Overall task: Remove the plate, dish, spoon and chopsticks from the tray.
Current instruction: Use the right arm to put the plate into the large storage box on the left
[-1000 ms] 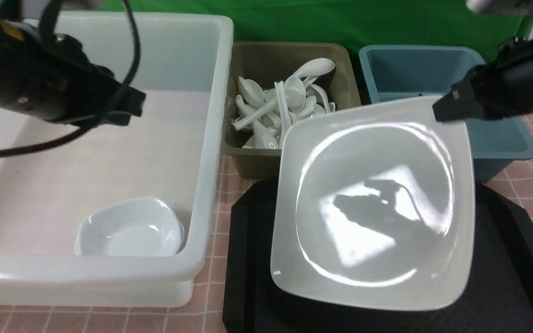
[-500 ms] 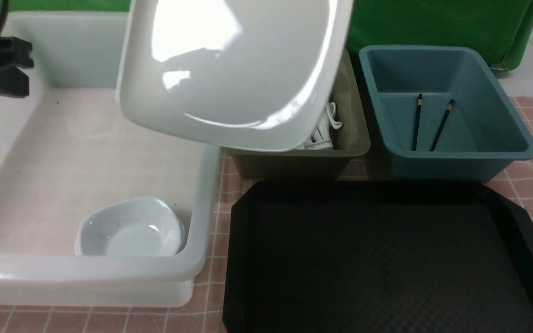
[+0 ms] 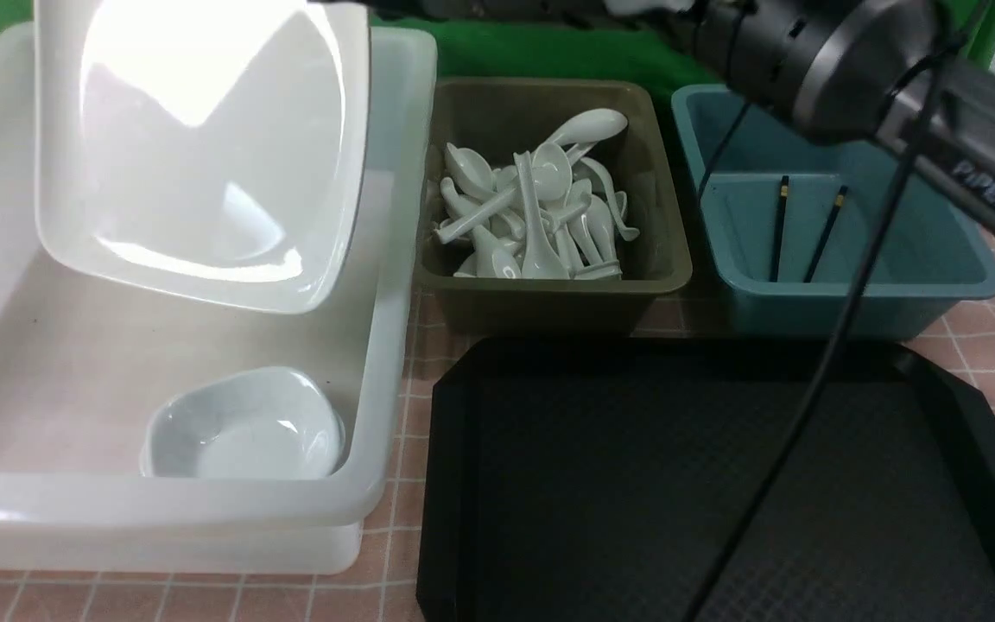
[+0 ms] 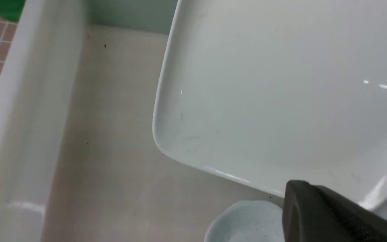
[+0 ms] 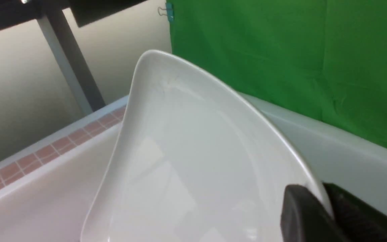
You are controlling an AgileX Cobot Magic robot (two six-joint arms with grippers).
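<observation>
Nearest, at the right of the front view, a large black plastic tray with cut corners and a raised rim is seen, its textured surface crossed in the view by a thin black cable. It is carried by a worktop covered in pink checks with white lines. At the left, a large white plastic bin is placed, and small curved white glossy dishes, apparently nested, are contained in its near right corner. Above this bin, a large rounded-square glossy white plate is held up and tilted, its rim gripped by the right tool. The left tool is closed, and is seen in its wrist view near the plate. Farther back, an olive-brown plastic bin is filled with a jumble of glossy white ceramic soup spoons; which one is meant by the task cannot be told. Beside it, two thin black chopsticks with gold-yellow bands are held apart from each other in a blue-grey plastic bin, partly overhung by the dark right arm. Behind the bins, a green cloth is hung.
</observation>
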